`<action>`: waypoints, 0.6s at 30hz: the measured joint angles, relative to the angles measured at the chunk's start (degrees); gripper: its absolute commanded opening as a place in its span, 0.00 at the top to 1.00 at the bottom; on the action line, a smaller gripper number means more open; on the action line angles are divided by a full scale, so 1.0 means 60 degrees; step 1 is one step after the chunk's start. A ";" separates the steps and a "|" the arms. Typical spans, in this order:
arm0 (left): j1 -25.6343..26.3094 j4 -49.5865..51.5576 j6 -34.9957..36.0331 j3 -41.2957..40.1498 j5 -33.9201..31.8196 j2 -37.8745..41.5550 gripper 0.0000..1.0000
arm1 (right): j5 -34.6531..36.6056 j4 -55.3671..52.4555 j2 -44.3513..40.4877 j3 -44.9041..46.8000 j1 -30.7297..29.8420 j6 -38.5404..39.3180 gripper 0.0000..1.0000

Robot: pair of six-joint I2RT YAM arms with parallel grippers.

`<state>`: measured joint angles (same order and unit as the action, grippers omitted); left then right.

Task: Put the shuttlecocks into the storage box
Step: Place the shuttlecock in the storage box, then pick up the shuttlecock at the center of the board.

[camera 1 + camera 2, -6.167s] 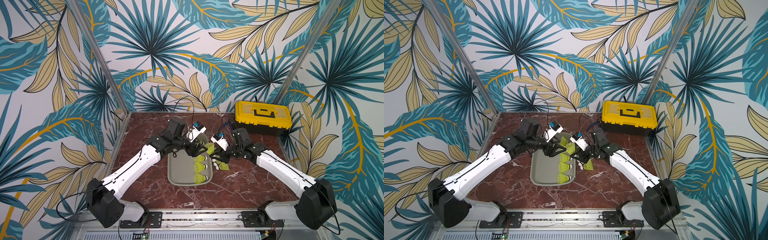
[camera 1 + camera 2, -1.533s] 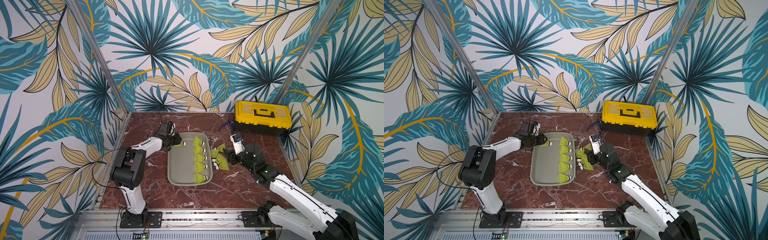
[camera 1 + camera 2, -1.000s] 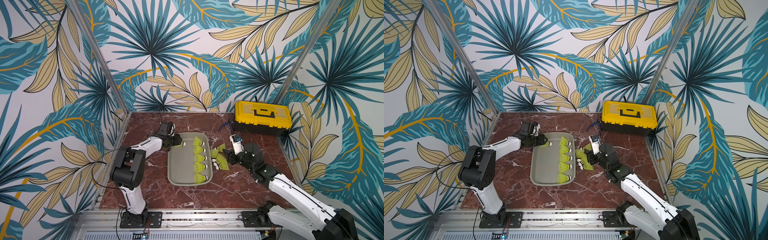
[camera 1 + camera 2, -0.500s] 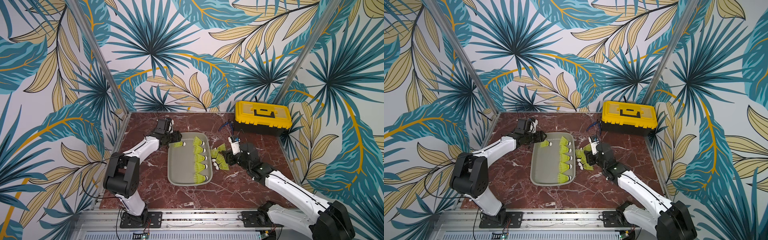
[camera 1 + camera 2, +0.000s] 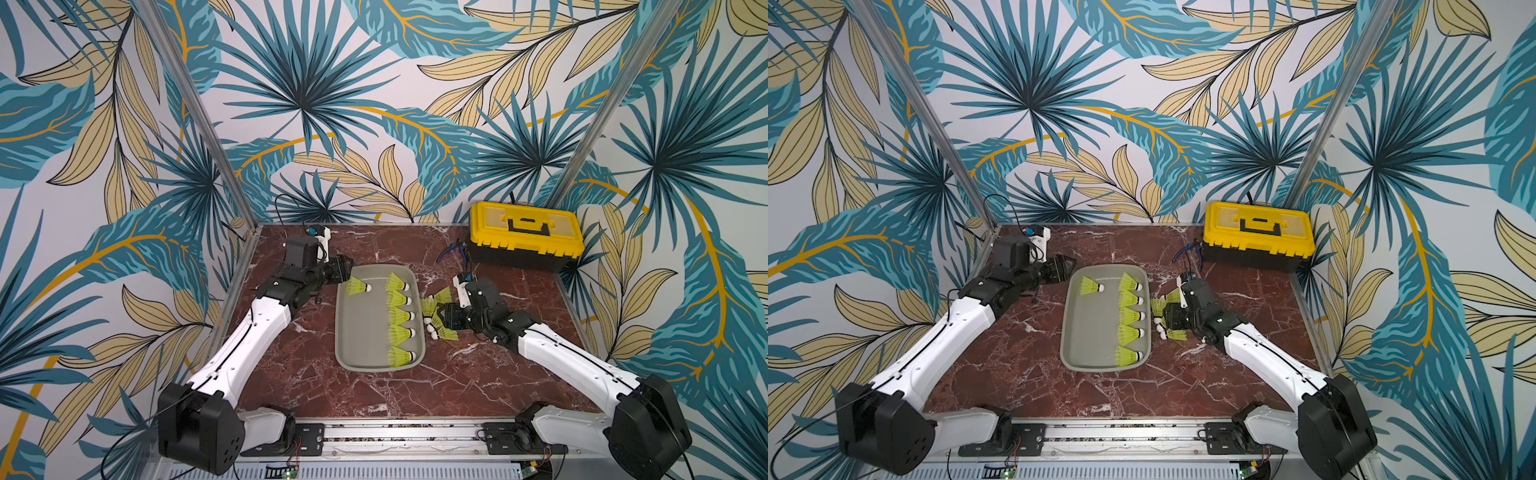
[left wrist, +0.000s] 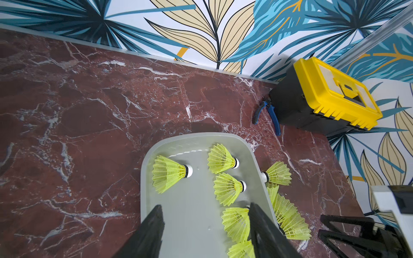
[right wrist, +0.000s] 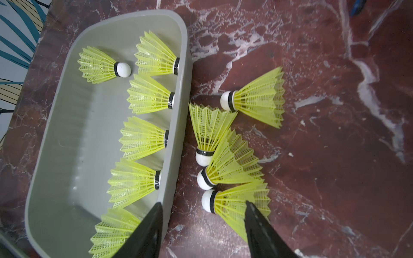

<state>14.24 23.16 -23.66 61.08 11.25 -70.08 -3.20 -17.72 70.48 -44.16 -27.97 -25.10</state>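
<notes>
At the far left corner of the storage box (image 5: pixel 339 332), your left gripper (image 5: pixel 345 270) reaches out at a downward slant, jaws spread and empty. Your right gripper (image 7: pixel 202 202), also parted and holding nothing, hangs over four shuttlecocks (image 7: pixel 232 156) on the red marble table (image 5: pixel 374 395), just beside the box. Six shuttlecocks (image 5: pixel 399 316) lie inside on their sides, long axes across the box, white tips toward your right arm, with leaf-print walls (image 5: pixel 374 83) around.

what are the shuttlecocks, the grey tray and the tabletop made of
The shuttlecocks look like moulded plastic: see-through neon ribbed mesh skirts, matte white tips. The storage box seems smooth grey-beige plastic with a soft sheen. The tabletop looks like red-brown white-veined marble, possibly printed laminate.
</notes>
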 measured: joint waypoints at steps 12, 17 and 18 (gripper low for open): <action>0.0000 0.0310 -0.0466 -0.1024 -0.0018 0.0878 0.37 | -0.1060 -0.1027 0.0634 -0.0248 0.0000 -0.1472 0.47; 0.0000 0.0324 -0.0474 -0.1042 -0.0018 0.0878 0.37 | -0.1322 -0.1020 0.0863 -0.0237 -0.0055 -0.1898 0.47; 0.0000 0.0324 -0.0477 -0.1045 -0.0018 0.0878 0.37 | -0.1344 -0.1020 0.0943 -0.0237 -0.0069 -0.1960 0.47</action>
<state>14.24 25.10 -26.52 54.81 11.14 -64.82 -11.27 -23.83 76.14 -45.58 -28.38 -36.86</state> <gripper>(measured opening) 0.633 0.527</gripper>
